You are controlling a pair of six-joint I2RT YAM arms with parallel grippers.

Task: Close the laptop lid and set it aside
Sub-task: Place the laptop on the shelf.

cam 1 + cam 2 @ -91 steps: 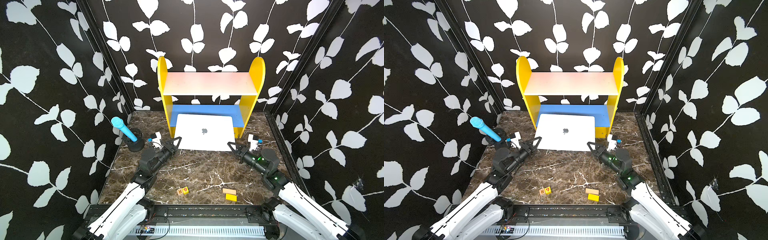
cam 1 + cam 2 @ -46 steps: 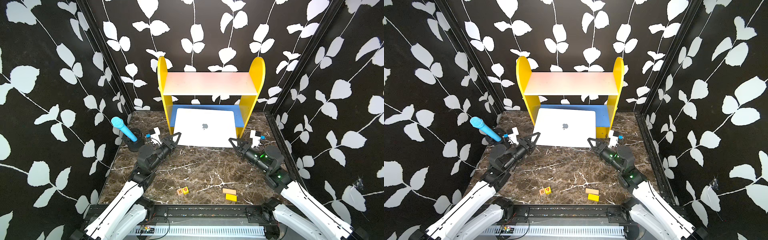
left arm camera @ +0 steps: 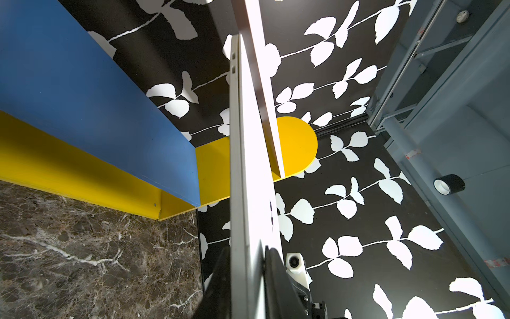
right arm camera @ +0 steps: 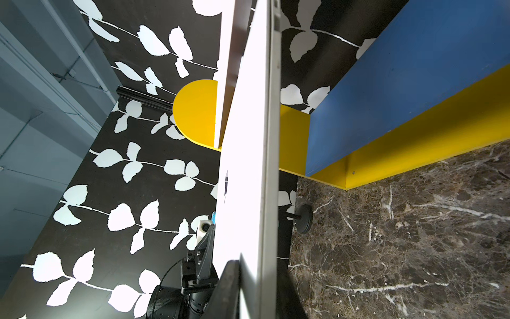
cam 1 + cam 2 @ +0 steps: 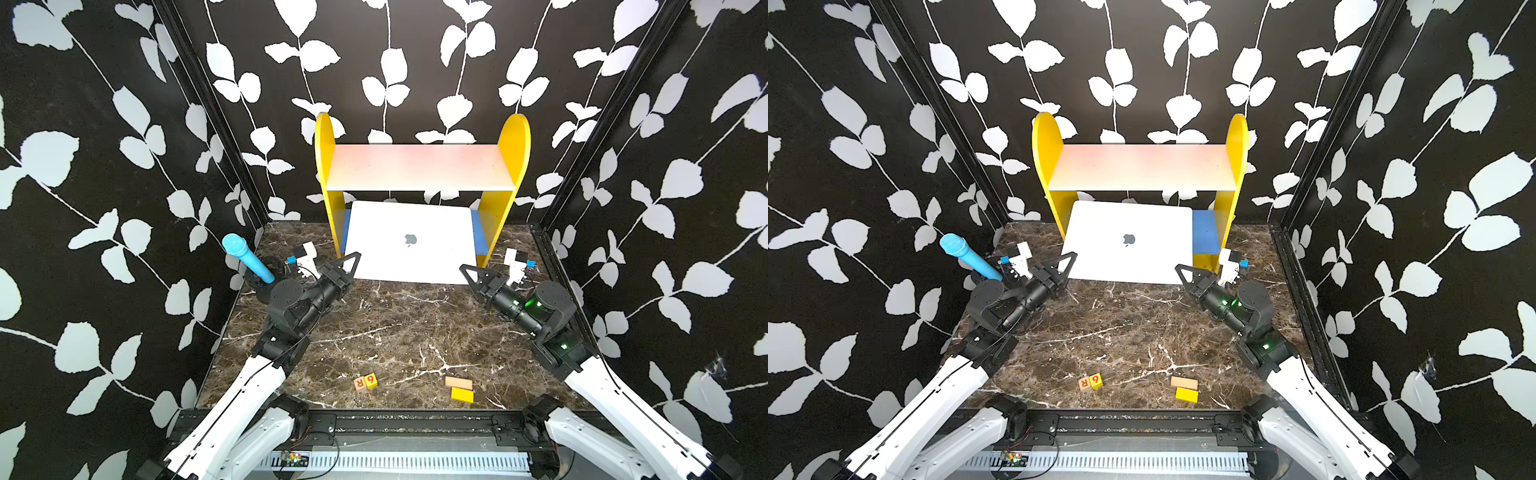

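The left gripper and right gripper clench the closed laptop; lifting it further to set it on the shelf seemingly comes next.

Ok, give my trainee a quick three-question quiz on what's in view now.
1. True or false: the laptop is open.
2. How many grippers clamp it? A none, B one, C two.
3. Fill in: the mic is coloured ____.
Key: 1 false, it is shut. 2 C: left gripper and right gripper each pinch a near corner. 3 blue.
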